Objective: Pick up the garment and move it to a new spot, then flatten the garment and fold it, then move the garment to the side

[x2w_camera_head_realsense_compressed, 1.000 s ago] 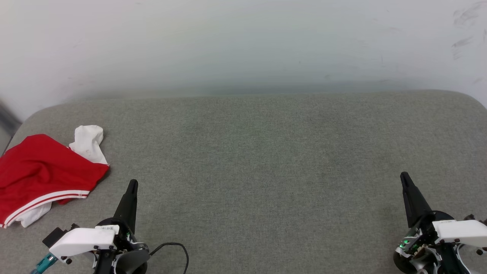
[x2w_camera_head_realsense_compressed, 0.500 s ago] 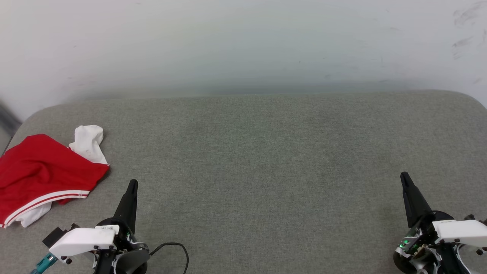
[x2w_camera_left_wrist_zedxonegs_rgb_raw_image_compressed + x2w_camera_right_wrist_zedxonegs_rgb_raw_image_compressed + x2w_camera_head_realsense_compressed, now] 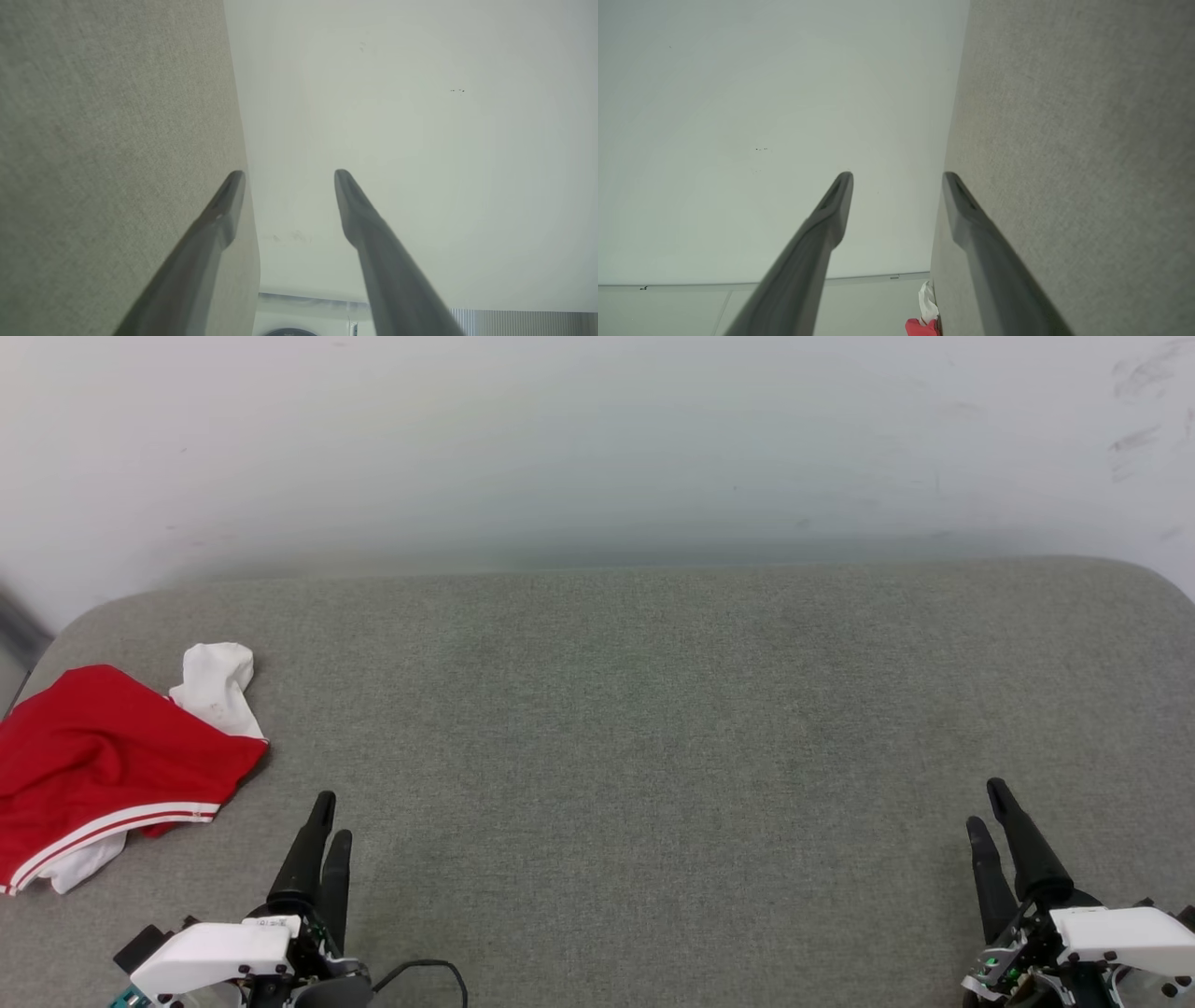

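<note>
1. There was one garment (image 3: pixel 103 756), one grey fabric-covered desk (image 3: pixel 653 728), one pale wall (image 3: pixel 597 448) behind it, and one dark cable (image 3: pixel 439 967) looping by the left wrist.
2. There were two pairs of dark fingers, four in all. The left fingers (image 3: pixel 322 821) sat at the near left of the desk and the right fingers (image 3: pixel 1001 807) at the near right, all pointing towards the wall.
3. Both pairs stood parted with nothing between them. The head view showed only a narrow gap, while each wrist view showed a plain one.
4. The garment lay crumpled at the desk's left edge, well apart from the right fingers and near the left ones without touching them.
5. The head view gave the garment's red body, one white-and-red striped hem and two white patches, one on the far side and one on the near side.
6. The right wrist view, past the right fingers (image 3: pixel 840 186), caught just a small red-and-white scrap of the garment (image 3: pixel 922 326) at its bottom edge.
7. The left wrist view, past the left fingers (image 3: pixel 233 186), gave the desk on its left, the wall on its right and a ribbed grey panel (image 3: pixel 523 322) in its lower right corner.
8. In the head view the garment's long axis ran diagonally, from near-left to far-right. The far white sleeve pointed towards the wall and the striped hem faced the robot. The picture's left edge cut the garment off, so its full length could not be told.
</note>
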Motion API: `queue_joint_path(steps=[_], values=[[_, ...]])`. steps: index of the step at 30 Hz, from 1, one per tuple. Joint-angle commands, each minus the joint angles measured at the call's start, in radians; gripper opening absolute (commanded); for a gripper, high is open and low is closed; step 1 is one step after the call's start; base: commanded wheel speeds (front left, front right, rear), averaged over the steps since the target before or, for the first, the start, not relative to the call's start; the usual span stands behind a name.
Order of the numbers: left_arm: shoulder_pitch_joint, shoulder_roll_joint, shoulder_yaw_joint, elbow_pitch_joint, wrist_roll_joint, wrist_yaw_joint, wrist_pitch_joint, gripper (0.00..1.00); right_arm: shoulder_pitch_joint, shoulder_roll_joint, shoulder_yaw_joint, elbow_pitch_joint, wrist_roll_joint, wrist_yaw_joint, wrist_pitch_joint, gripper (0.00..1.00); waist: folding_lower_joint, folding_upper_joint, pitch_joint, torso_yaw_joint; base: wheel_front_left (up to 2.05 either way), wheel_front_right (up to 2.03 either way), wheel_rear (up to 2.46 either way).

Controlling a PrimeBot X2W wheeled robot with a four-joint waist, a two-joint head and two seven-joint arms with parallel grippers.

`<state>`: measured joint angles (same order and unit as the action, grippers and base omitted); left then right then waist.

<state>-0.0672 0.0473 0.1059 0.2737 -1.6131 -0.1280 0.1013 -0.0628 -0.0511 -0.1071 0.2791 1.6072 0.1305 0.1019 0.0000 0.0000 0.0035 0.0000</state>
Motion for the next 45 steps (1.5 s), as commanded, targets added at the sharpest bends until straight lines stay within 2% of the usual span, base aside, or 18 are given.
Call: queue_joint_path(steps=[1,5,12,26,34,45], values=[[-0.018,0.002,0.000,-0.032,0.004,-0.001,-0.011,1.00,-0.019,0.000,0.006,-0.024,-0.011,0.000,-0.011,1.00,0.0000,0.0000,0.000,0.000,0.00,0.00,0.00],[-0.011,0.002,0.012,-0.046,0.029,-0.001,-0.031,1.00,-0.015,0.000,0.008,-0.033,-0.036,0.000,-0.031,1.00,0.0000,0.0000,0.001,0.000,0.00,0.00,0.00],[-0.017,0.002,0.050,-0.078,0.165,0.016,-0.064,1.00,-0.011,0.000,0.001,-0.072,-0.179,0.000,-0.064,1.00,0.0000,0.0000,0.003,0.001,0.00,0.00,0.00],[0.014,0.002,-0.021,-0.199,0.535,0.145,-0.123,1.00,0.006,0.000,0.032,-0.191,-0.525,0.000,-0.123,1.00,0.0000,0.0000,0.003,0.003,0.00,0.00,0.00],[0.024,0.003,-0.054,-0.225,0.703,0.182,-0.153,1.00,0.022,0.000,0.062,-0.219,-0.694,0.000,-0.153,1.00,0.0000,0.0000,0.004,0.005,0.00,0.00,0.00],[0.035,0.022,-0.094,-0.247,0.877,0.221,-0.190,1.00,0.037,0.000,0.081,-0.225,-0.876,0.000,-0.190,1.00,0.0000,0.0000,0.004,0.006,0.00,0.00,0.00]])
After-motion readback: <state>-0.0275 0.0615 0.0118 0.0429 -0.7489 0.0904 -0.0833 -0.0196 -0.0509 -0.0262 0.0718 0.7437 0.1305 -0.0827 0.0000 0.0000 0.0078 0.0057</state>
